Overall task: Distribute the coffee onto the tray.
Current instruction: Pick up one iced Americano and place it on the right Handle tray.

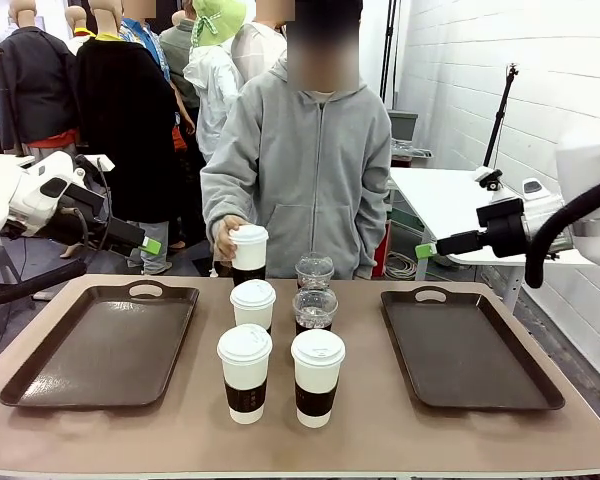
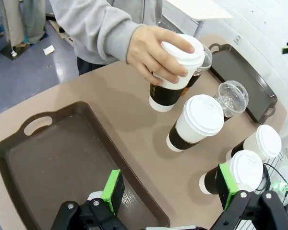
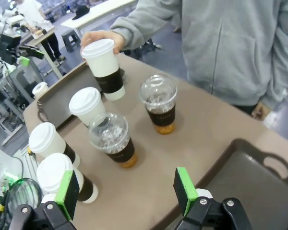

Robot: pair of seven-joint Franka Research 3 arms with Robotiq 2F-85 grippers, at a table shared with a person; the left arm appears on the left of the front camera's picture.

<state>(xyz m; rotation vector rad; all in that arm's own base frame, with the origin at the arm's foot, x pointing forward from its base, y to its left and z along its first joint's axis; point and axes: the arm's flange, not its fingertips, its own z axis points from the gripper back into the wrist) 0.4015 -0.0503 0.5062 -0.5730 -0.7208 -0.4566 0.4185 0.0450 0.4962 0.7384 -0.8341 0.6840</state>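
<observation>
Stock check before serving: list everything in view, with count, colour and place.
paper cups: four, white with dark brown sleeves; three at the table's middle, one at the far edge
clear cups: two, dome-lidded, dark drink; middle, right of the paper cups' far pair
trays: two, dark brown; one on each side of the cups
table: one, tan
person's hand: one, around the far paper cup
left fingers: black, green pads; open, above the left tray
right fingers: same colours; open, above the right tray

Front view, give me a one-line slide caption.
A person's hand holds one paper cup behind five other cups, between left tray and right tray; left gripper and right gripper hover outside.
</observation>
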